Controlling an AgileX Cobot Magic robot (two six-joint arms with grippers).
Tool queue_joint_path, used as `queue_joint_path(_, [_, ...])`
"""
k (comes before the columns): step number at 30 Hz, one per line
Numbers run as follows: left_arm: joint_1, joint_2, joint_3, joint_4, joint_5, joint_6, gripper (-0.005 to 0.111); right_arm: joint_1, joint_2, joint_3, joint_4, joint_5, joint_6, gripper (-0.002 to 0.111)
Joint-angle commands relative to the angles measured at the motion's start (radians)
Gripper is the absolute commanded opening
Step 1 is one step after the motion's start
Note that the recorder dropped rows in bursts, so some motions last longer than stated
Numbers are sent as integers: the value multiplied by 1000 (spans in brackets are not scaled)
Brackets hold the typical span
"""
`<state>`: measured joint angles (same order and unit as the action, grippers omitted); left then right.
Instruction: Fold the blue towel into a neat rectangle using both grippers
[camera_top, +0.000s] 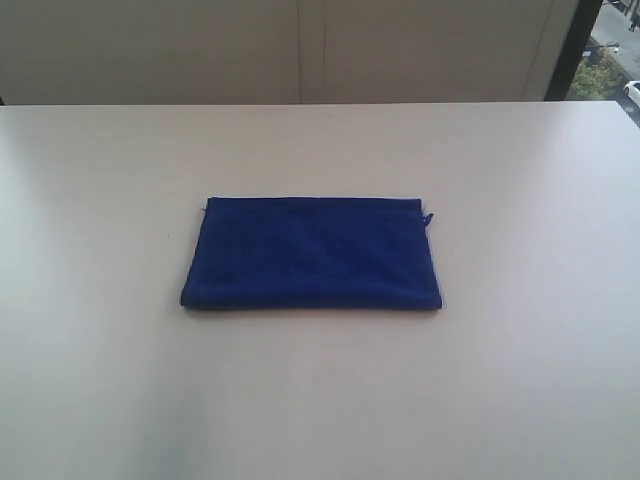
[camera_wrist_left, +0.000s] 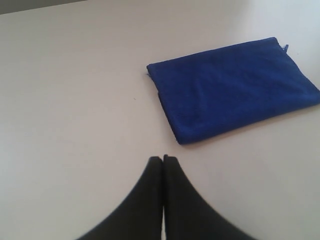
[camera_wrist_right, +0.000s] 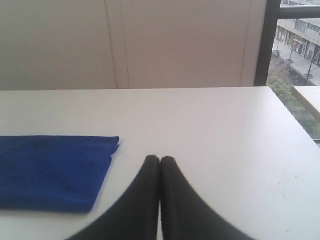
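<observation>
The blue towel (camera_top: 312, 252) lies flat in the middle of the white table (camera_top: 520, 380), folded into a rectangle with a small loop at its far right corner. Neither arm shows in the exterior view. In the left wrist view my left gripper (camera_wrist_left: 163, 159) is shut, its black fingers pressed together with nothing between them, a short way off the towel (camera_wrist_left: 232, 87) and not touching it. My right gripper (camera_wrist_right: 160, 159) is shut and empty too, hovering over bare table beside the towel's (camera_wrist_right: 50, 170) short edge.
A pale panelled wall (camera_top: 300, 50) runs behind the table's far edge. A dark window frame (camera_wrist_right: 264, 42) stands at the back right with a street outside. The corner of another pale table (camera_wrist_right: 310, 97) shows past the right edge.
</observation>
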<state>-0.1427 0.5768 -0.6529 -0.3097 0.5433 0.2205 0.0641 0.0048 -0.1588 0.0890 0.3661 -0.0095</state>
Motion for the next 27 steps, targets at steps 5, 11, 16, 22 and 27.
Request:
queue_joint_path(5, [1, -7, 4, -6, 2, 3, 0, 6, -5, 34, -66, 0, -13, 0])
queue_joint_path(11, [1, -7, 4, -6, 2, 3, 0, 57, -5, 66, -67, -6, -13, 0])
queue_joint_path(16, [1, -7, 4, -6, 2, 3, 0, 57, -5, 135, -67, -4, -13, 0])
queue_joint_path(22, [1, -7, 4, -6, 2, 3, 0, 57, -5, 159, -67, -16, -13, 0])
queue_joint_path(27, [1, -7, 4, -6, 2, 3, 0, 57, -5, 159, -67, -16, -13, 0])
